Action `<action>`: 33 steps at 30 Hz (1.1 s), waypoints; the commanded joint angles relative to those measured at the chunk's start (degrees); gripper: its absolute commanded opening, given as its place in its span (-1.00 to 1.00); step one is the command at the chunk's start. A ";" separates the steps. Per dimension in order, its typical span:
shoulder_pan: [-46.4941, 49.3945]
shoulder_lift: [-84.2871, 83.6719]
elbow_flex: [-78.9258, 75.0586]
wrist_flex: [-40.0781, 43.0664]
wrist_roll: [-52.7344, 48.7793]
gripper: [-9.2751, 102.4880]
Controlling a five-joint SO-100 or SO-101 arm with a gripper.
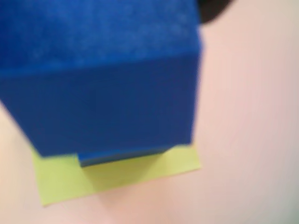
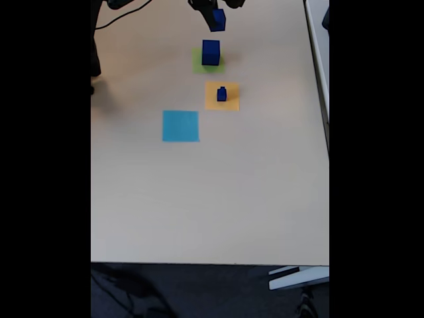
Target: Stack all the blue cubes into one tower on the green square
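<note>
In the fixed view the large blue cube (image 2: 211,52) stands on the green square (image 2: 197,63) at the far middle of the table. Just above it the medium blue cube (image 2: 218,20) hangs in the air, with my gripper (image 2: 217,14) shut on it. A small blue cube (image 2: 222,94) sits on an orange-yellow square (image 2: 232,103) nearer the camera. In the wrist view the held cube (image 1: 98,70) is blurred and very close. Under its lower edge a strip of the large cube (image 1: 121,157) shows on the green square (image 1: 65,179).
A light blue paper square (image 2: 180,126) lies left of and nearer than the orange one. A dark cable (image 2: 122,20) runs along the far left of the table. The table's right edge (image 2: 320,86) lies well away from the squares.
</note>
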 commanded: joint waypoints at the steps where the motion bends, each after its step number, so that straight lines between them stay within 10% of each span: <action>1: 0.53 -0.44 -2.29 -1.41 -1.23 -0.84; 33: -0.53 -11.07 -10.72 3.08 -5.62 -0.84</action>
